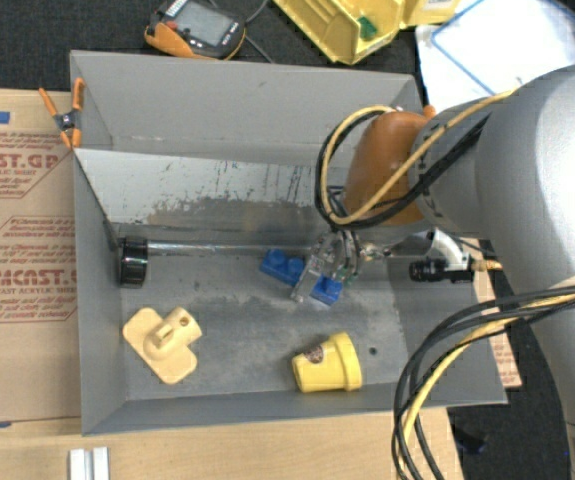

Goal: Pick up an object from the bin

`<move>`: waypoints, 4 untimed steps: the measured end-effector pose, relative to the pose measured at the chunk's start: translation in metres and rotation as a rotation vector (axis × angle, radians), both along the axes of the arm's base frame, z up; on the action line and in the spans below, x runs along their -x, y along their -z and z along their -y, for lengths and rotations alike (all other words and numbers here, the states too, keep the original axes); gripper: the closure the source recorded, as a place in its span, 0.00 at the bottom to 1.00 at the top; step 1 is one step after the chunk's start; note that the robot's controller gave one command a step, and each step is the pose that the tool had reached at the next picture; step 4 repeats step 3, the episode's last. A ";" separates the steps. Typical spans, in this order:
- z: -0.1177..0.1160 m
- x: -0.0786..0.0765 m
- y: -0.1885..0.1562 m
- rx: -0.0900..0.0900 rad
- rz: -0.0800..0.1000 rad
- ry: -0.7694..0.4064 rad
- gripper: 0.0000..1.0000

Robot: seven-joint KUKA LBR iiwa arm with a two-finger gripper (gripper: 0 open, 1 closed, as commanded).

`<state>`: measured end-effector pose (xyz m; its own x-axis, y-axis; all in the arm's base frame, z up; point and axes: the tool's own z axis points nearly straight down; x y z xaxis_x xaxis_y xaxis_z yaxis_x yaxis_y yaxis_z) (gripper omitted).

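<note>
My gripper point(331, 266) is low in the middle of the bin, reaching in from the right. Its tip is right above a small blue block point(326, 291), which lies on the bin floor partly under it. The left part of the same blue block point(281, 266) sits just left of the gripper. A yellow cap-shaped piece point(329, 365) lies on its side nearer the front wall, below the gripper.
A pale yellow flat piece with a raised peg point(164, 342) lies at the front left. A black cylinder point(130, 262) rests against the left wall. The arm with its orange cover and cables hangs over the bin's right side.
</note>
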<state>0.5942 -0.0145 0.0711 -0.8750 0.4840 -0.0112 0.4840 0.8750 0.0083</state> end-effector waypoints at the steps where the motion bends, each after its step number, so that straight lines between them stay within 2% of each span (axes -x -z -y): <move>1: 0.000 0.000 0.000 0.000 0.000 0.000 1.00; 3: -0.001 0.001 -0.033 -0.001 -0.002 -0.001 1.00; 4: -0.001 0.001 -0.033 -0.001 -0.002 -0.001 1.00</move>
